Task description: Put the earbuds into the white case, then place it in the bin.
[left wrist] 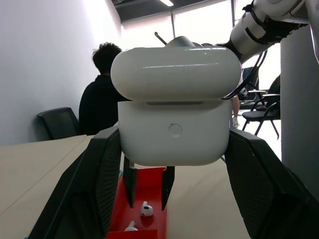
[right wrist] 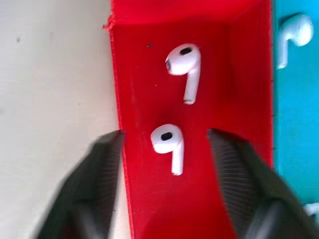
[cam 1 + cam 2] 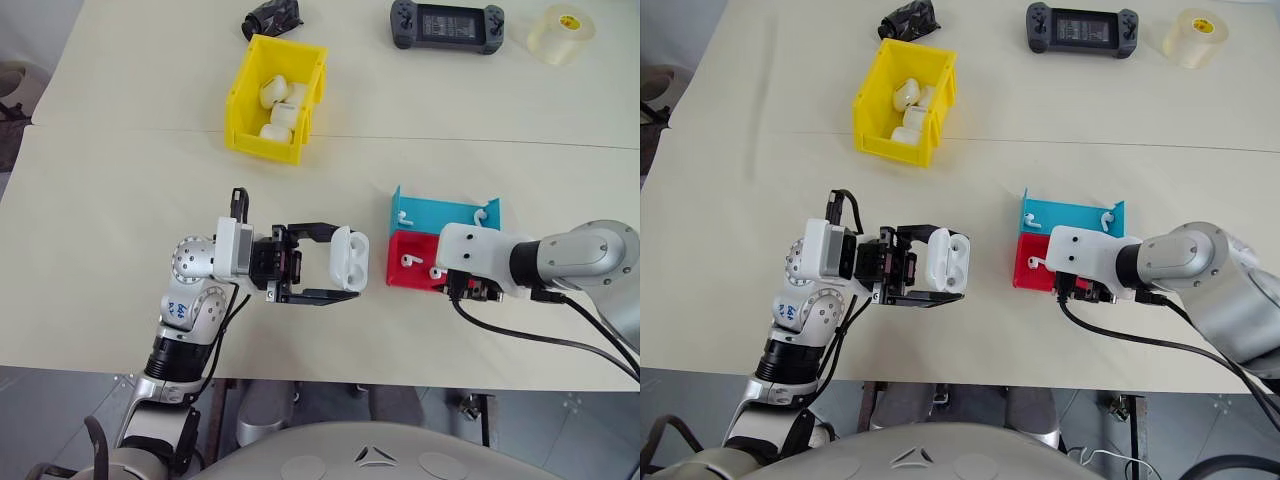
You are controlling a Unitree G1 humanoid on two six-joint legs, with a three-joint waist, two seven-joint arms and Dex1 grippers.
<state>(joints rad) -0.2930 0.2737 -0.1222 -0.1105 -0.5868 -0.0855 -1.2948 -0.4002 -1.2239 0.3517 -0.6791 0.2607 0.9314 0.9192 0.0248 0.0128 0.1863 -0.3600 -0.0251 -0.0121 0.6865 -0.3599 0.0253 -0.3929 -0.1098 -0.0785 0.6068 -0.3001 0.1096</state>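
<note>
Pale tabletop [image 3: 150, 300]. Left tool [image 3: 335, 272] pinching white case [image 3: 349, 259], lid up, empty. Right tool [image 2: 164, 144] spread around earbud [image 2: 167, 141] in red tray [image 2: 209, 50]. Nothing packed; bin [image 3: 246, 95] step waits.

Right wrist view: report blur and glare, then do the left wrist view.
Right wrist view: the right gripper fingers are blurred, the earbuds in the red tray sharp. Left wrist view: bright windows backlight the white case; faint sheen on its lid.

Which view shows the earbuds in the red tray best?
The right wrist view: both earbuds lie close up on the red tray, one between the right gripper's open fingers. The left wrist view shows them small below the case; the eye views show one clearly.
</note>
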